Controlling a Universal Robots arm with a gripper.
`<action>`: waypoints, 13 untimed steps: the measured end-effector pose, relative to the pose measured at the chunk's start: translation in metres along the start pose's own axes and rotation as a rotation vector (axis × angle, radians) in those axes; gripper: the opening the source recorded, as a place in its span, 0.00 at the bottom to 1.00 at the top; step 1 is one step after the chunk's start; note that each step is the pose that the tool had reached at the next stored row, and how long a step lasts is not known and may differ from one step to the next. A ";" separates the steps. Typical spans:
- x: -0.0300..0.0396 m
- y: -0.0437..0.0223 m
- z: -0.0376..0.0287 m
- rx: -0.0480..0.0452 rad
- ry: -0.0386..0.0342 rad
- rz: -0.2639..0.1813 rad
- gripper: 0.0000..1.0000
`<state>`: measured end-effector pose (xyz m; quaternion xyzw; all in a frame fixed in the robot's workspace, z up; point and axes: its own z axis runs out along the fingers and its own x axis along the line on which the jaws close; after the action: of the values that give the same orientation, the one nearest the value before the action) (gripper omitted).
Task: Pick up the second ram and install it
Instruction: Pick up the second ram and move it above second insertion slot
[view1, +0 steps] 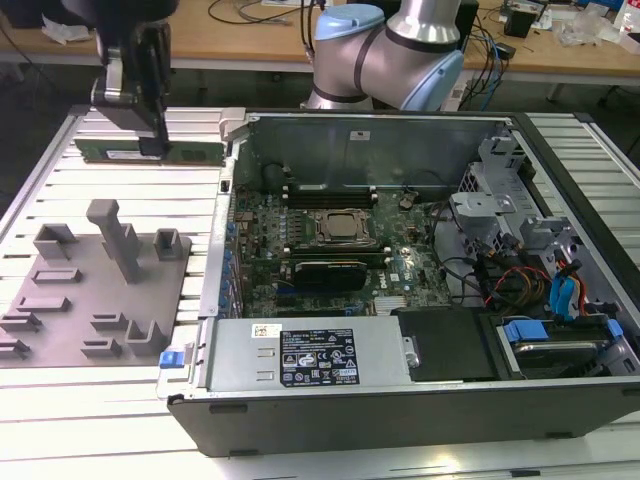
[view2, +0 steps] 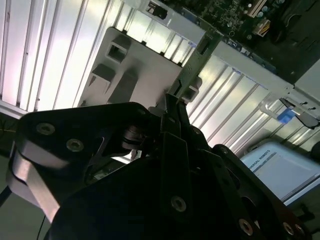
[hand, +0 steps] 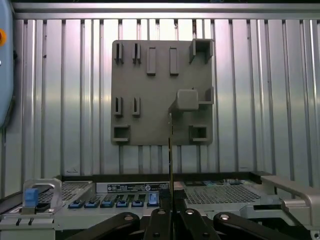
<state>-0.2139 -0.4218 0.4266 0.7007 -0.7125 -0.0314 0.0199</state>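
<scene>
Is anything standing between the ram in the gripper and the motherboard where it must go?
Only the open case's side wall lies between the second ram, held by the gripper, and the motherboard. Nothing visible covers the board from above.

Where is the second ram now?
At the exterior view's upper left, the gripper grips the second ram, beside the open computer case and beyond the grey holder.

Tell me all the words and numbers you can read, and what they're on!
Black label on the power supply: print too small to read.
Small white sticker beside it: too small to read.
White label on the second ram, held in the gripper: blurred, unreadable.
Nothing here reads clearly.
</scene>
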 end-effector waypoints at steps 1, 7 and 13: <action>-0.0001 -0.0044 -0.0003 -0.0003 0.0002 0.000 0.13; -0.0011 -0.0335 -0.0024 -0.0027 0.0013 0.000 0.13; -0.0019 -0.0582 -0.0042 -0.0047 0.0021 0.000 0.13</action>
<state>-0.1555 -0.4209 0.4266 0.7006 -0.7125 -0.0324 0.0224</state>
